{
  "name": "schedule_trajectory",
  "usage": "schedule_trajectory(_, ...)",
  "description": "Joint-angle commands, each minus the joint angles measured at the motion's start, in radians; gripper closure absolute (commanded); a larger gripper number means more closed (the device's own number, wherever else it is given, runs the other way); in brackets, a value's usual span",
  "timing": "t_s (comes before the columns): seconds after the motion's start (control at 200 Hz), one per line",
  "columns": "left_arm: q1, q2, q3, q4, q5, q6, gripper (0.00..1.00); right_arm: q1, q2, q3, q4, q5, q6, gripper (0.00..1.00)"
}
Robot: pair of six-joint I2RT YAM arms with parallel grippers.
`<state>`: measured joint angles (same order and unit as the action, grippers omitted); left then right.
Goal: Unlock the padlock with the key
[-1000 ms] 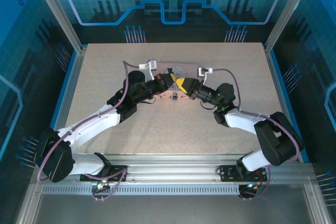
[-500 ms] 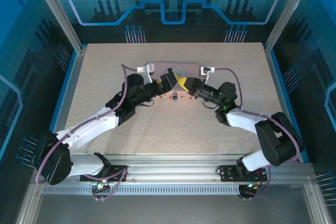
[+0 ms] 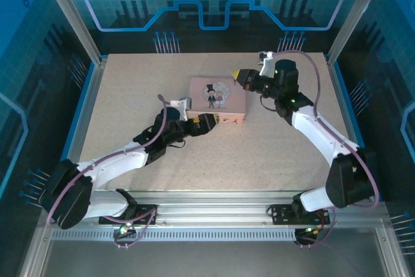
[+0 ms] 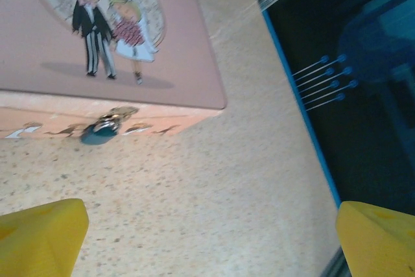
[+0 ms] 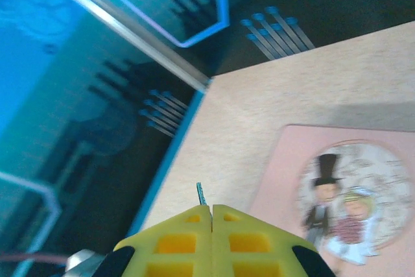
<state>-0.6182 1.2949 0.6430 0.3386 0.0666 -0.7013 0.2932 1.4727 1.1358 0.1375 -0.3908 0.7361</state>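
Observation:
The tiny bluish padlock [image 4: 98, 133] hangs on the front wall of the pink cartoon box [image 3: 217, 97], its silvery shackle through the clasp. My left gripper [image 3: 211, 124] hovers over the table just in front of that wall. It is open, yellow fingers [image 4: 39, 238] wide apart with bare table between them. My right gripper [image 3: 241, 76] hovers off the box's far right corner. It is shut, and the thin key [image 5: 201, 194] sticks out from its closed fingertips [image 5: 194, 215]. The box lid [image 5: 337, 186] lies below and to the left of it.
The speckled beige table [image 3: 130, 95] is bounded by blue-edged rails [image 4: 305, 121] and metal frame posts [image 3: 340, 37]. Blue panels stand behind the table's far edge. Open table lies left and right of the box.
My left gripper has opened and moved down toward the near side. My right gripper has pulled away to the far right with the key, uncovering the box.

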Motion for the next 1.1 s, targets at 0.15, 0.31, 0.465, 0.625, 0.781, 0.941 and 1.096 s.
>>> schedule_trajectory(0.15, -0.021, 0.235, -0.035, 0.311, -0.008, 0.144, 0.01, -0.015, 0.238, 0.246, -0.240, 0.151, -0.260, 1.00)
schedule_trajectory(0.31, -0.025, 0.363, -0.010, 0.431, -0.016, 0.180, 0.01, -0.020, 0.383, 0.377, -0.270, 0.187, -0.312, 1.00)
schedule_trajectory(0.465, -0.028, 0.457, 0.034, 0.461, -0.047, 0.228, 0.01, -0.022, 0.481, 0.455, -0.260, 0.227, -0.344, 1.00)
schedule_trajectory(0.625, -0.027, 0.550, 0.061, 0.541, -0.055, 0.247, 0.01, -0.022, 0.555, 0.519, -0.260, 0.250, -0.368, 1.00)
schedule_trajectory(0.781, -0.027, 0.631, 0.088, 0.619, -0.069, 0.252, 0.01, -0.022, 0.601, 0.551, -0.262, 0.262, -0.403, 1.00)
schedule_trajectory(0.941, -0.026, 0.694, 0.125, 0.659, -0.046, 0.251, 0.01, -0.019, 0.624, 0.550, -0.254, 0.253, -0.420, 1.00)
schedule_trajectory(1.096, -0.026, 0.726, 0.140, 0.693, -0.015, 0.259, 0.01, -0.012, 0.641, 0.541, -0.253, 0.248, -0.432, 1.00)
